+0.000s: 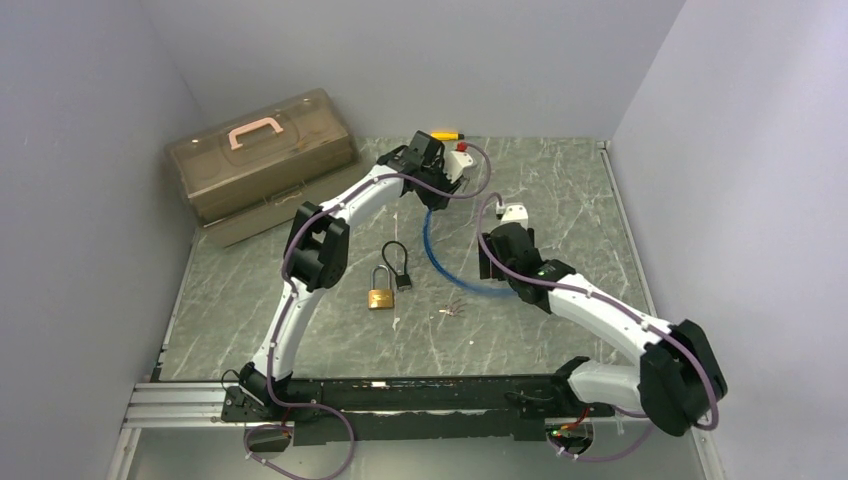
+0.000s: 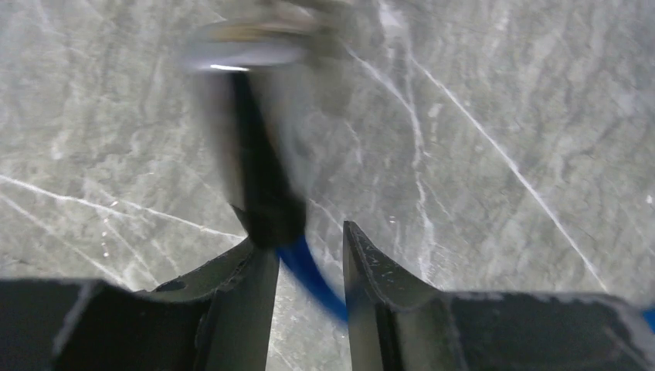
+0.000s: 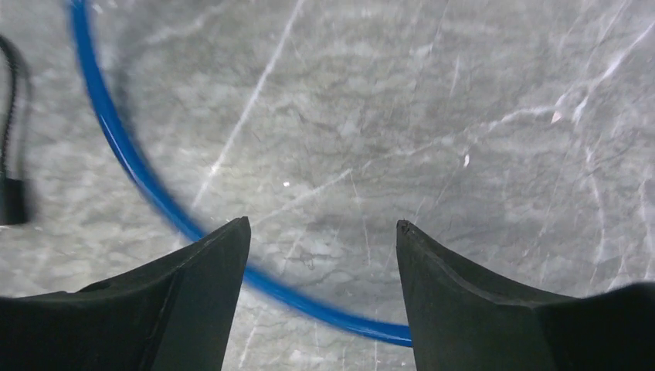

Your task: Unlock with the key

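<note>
1. Between the parted fingers (image 2: 363, 270) of the left claw (image 2: 309, 236) runs a blue cable (image 2: 317, 278); its black end piece (image 2: 263, 193) sticks out just past the fingertips, close against the one on the left of the wrist view
2. Left claw (image 1: 432, 203): released, as far as the blurred wrist view shows, since the jaws stand apart with a gap beside the cable; whether either finger touches the cable I cannot tell
3. Right claw (image 3: 323, 224): released, jaws wide apart, with only bare table (image 3: 463, 116) between the tips
4. Beneath the right claw the blue cable (image 3: 116, 147) sweeps in an arc across the table, passing behind the left-hand finger (image 3: 208, 294) and ending near the other
5. From above, the blue cable (image 1: 440, 265) curves from the left claw to the right claw (image 1: 485, 268)
6. Small keys (image 1: 453, 311) lie flat on the table near the right claw, off its tips toward the arm bases, touched by neither claw, and well apart from the left claw
7. Brass padlock (image 1: 380, 298) sits beyond the cable arc from the right claw, with a black cable lock (image 1: 400, 268) just beside it; that black lock (image 3: 11, 201) shows at the left edge of the right wrist view
8. Farther out, off to the left of the left claw, stands a brown toolbox (image 1: 262, 160)
</note>
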